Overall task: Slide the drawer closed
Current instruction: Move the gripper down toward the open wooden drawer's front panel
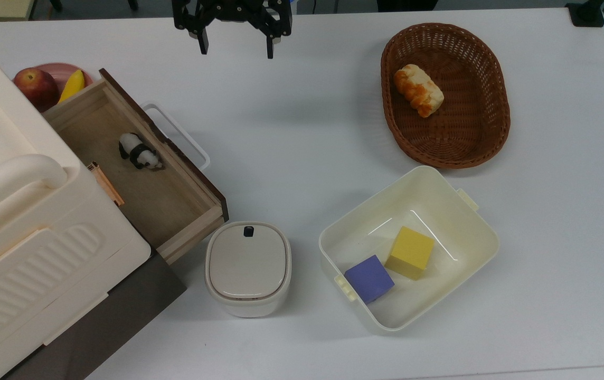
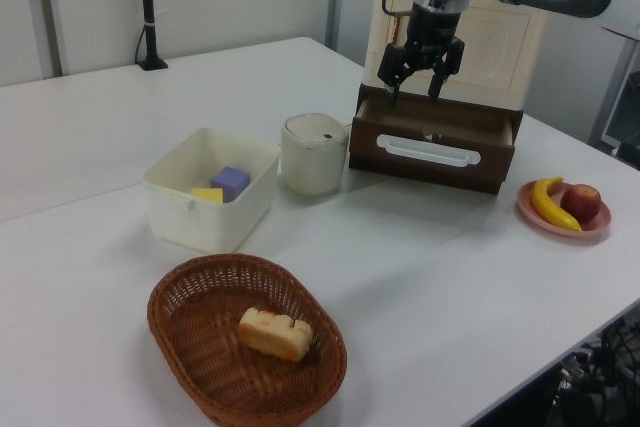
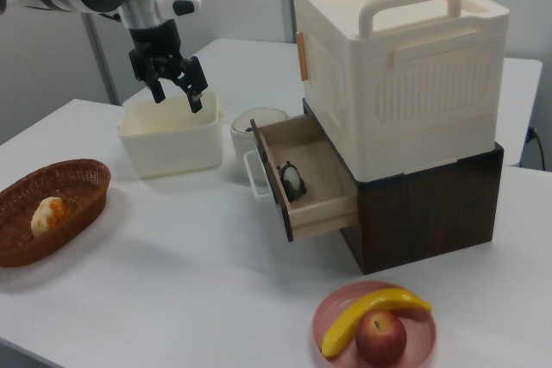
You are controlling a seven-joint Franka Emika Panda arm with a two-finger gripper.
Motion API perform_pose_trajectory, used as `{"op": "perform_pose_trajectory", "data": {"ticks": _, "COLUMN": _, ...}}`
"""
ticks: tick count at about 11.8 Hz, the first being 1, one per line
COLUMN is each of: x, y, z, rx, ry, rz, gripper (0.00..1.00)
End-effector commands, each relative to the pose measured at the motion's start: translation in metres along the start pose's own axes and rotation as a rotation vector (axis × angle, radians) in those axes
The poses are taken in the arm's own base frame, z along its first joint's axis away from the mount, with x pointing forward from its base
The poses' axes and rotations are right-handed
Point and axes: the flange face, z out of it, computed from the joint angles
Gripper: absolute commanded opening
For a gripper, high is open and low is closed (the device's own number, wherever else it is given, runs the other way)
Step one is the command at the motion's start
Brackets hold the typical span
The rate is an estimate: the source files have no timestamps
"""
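Well apart, drawer (image 1: 143,174) pulled out, claw (image 1: 236,45) wide open, empty, above table.

I see a brown basket (image 1: 492,132) holding a bread roll (image 1: 418,90), and a cream tub (image 1: 471,232) with two cubes (image 1: 389,266).

Item count: one open drawer (image 1: 138,174), one panda figurine (image 1: 140,151), one lidded container (image 1: 248,268), one tub (image 1: 471,227) holding two cubes (yellow (image 1: 411,252), purple (image 1: 369,278)), one wicker basket (image 1: 471,137), one bread roll (image 1: 418,89), one plate (image 3: 414,351), one banana (image 3: 371,316), one apple (image 3: 381,337)
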Motion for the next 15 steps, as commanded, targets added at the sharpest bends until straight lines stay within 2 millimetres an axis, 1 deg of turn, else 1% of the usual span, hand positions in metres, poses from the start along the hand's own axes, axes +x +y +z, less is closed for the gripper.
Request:
{"op": "perform_pose_trajectory", "data": {"ticks": 1, "x": 0.001, "y": -0.001, "z": -0.004, "rx": 0.025, "ry": -0.001, "rz": -0.005, "gripper": 1.0}}
{"op": "perform_pose_trajectory", "data": {"ticks": 2, "x": 0.004, "y": -0.001, "z": -0.011, "rx": 0.026, "ry": 0.014, "rz": 0.005, "gripper": 1.0}}
{"op": "perform_pose_trajectory", "data": {"ticks": 3, "x": 0.008, "y": -0.001, "z": -0.007, "rx": 0.024, "ry": 0.011, "rz": 0.029, "gripper": 1.0}}
{"op": "perform_pose_trajectory", "data": {"ticks": 5, "x": 0.007, "y": -0.002, "z": -0.008, "rx": 0.024, "ry": 0.006, "rz": 0.019, "gripper": 1.0}}
{"op": "perform_pose_trajectory", "data": {"ticks": 6, "x": 0.011, "y": -0.002, "z": 0.002, "rx": 0.02, "ry": -0.012, "rz": 0.021, "gripper": 1.0}}
{"op": "perform_pose_trajectory", "data": {"ticks": 7, "x": 0.018, "y": -0.004, "z": -0.002, "rx": 0.023, "ry": -0.014, "rz": 0.029, "gripper": 1.0}}
{"op": "perform_pose_trajectory", "data": {"ticks": 8, "x": 0.019, "y": 0.0, "z": -0.001, "rx": 0.029, "ry": -0.015, "rz": 0.039, "gripper": 1.0}}
{"op": "perform_pose_trajectory", "data": {"ticks": 9, "x": 0.018, "y": 0.001, "z": 0.001, "rx": 0.044, "ry": -0.015, "rz": 0.049, "gripper": 1.0}}
{"op": "perform_pose_trajectory", "data": {"ticks": 10, "x": 0.015, "y": 0.0, "z": -0.004, "rx": 0.059, "ry": 0.013, "rz": 0.058, "gripper": 1.0}}
{"op": "perform_pose_trajectory", "data": {"ticks": 11, "x": 0.008, "y": 0.001, "z": -0.006, "rx": 0.059, "ry": 0.01, "rz": 0.058, "gripper": 1.0}}
{"op": "perform_pose_trajectory", "data": {"ticks": 12, "x": 0.005, "y": -0.005, "z": -0.004, "rx": 0.061, "ry": 0.0, "rz": 0.057, "gripper": 1.0}}
{"op": "perform_pose_trajectory", "data": {"ticks": 13, "x": 0.005, "y": -0.007, "z": 0.0, "rx": 0.059, "ry": -0.007, "rz": 0.099, "gripper": 0.8}}
{"op": "perform_pose_trajectory", "data": {"ticks": 14, "x": 0.006, "y": -0.01, "z": 0.01, "rx": 0.06, "ry": -0.014, "rz": 0.103, "gripper": 0.18}}
{"op": "perform_pose_trajectory", "data": {"ticks": 15, "x": 0.008, "y": -0.012, "z": 0.013, "rx": 0.062, "ry": 0.001, "rz": 0.099, "gripper": 0.0}}
